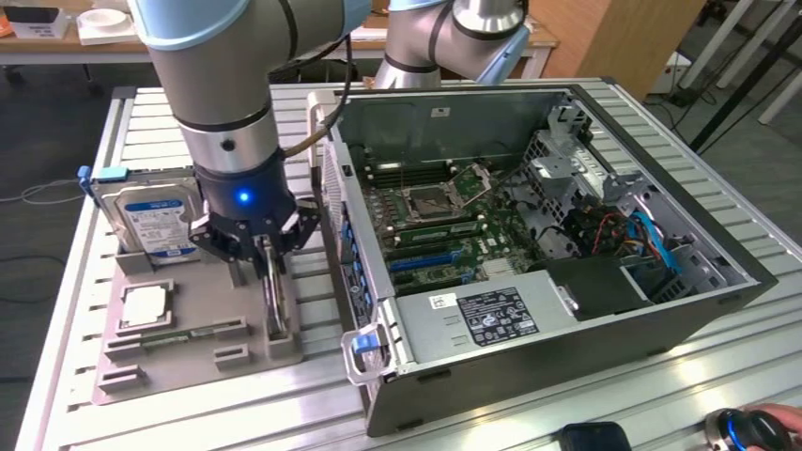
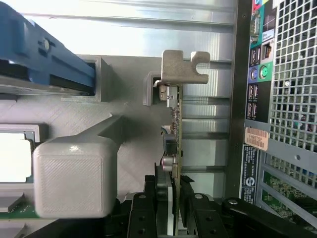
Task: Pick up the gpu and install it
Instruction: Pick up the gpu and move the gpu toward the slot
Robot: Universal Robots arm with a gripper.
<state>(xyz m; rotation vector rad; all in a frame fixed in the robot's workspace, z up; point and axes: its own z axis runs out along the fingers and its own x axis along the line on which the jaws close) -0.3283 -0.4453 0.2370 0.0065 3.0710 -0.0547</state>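
The gpu [image 1: 274,303] stands on its edge in a slot of the grey holder tray [image 1: 188,366], to the exterior view's left of the open computer case [image 1: 701,282]. My gripper [image 1: 265,256] reaches straight down over the card's near end. In the wrist view the gpu [image 2: 174,124] runs edge-on away from me, and its silver bracket [image 2: 184,67] sits at the far end against a grey holder post. My gripper [image 2: 172,210] is shut on the gpu, with a black finger [image 2: 159,201] pressed against each face. The card still rests in the holder.
A silver hard drive [image 1: 150,221] with a blue-white label stands upright at the tray's back. A processor [image 1: 141,305] and a green memory stick [image 1: 188,334] lie in the tray. The motherboard [image 1: 445,230] lies exposed inside the case. A second arm [image 1: 452,38] stands behind, and a person's hand [image 1: 758,427] is at the front right corner.
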